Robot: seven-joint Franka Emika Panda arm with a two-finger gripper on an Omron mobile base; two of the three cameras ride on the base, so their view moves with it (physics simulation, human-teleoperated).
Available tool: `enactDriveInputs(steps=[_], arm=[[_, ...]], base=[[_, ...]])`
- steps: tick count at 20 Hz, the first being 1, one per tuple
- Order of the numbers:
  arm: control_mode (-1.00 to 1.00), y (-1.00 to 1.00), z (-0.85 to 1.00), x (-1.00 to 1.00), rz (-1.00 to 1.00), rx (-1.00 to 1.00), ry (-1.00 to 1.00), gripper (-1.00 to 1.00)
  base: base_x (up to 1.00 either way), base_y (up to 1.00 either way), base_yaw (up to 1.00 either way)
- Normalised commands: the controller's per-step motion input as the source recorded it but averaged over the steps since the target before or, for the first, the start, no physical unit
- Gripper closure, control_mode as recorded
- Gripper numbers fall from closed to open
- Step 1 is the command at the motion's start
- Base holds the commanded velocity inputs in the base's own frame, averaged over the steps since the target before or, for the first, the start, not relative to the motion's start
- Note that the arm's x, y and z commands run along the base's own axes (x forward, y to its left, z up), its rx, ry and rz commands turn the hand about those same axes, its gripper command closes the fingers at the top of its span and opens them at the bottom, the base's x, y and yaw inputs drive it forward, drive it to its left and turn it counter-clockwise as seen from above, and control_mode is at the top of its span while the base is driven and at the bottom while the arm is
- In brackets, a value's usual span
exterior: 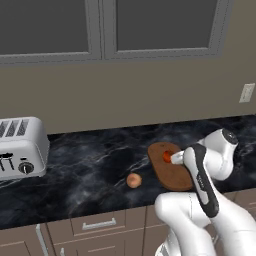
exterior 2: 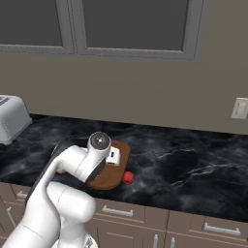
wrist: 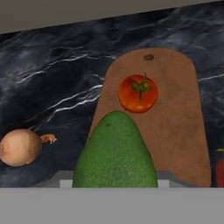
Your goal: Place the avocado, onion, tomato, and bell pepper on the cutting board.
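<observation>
The dark-green avocado (wrist: 116, 153) looms large in the hand view, held between the fingers of my gripper (wrist: 114, 177), which is shut on it above the near end of the brown wooden cutting board (wrist: 177, 127). An orange-red tomato (wrist: 138, 93) lies on the board toward its far end, also visible as the tomato (exterior: 166, 157) in the left base view. The pale tan onion (wrist: 19, 147) rests on the dark counter left of the board, onion (exterior: 133, 180). A red bell pepper (exterior 2: 128, 178) sits on the counter just right of the cutting board (exterior 2: 109, 183). The avocado leaves my fingertips visible on either side.
A silver toaster (exterior: 20, 147) stands at the left end of the black marble counter. A beige wall with a white outlet (exterior: 246, 92) backs the counter, grey cabinets hang above, and brown drawers (exterior: 97, 225) run below the front edge.
</observation>
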Motion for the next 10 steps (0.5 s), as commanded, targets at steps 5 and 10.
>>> enactDriveInputs(steps=[5,10], arm=[[-1.00,0.00,-0.35,0.29,0.01,0.00,0.12,1.00],[-1.00,0.00,-0.34,0.25,0.02,0.00,0.09,1.00]], base=[[0.00,0.00,0.00],[0.00,0.00,0.00]])
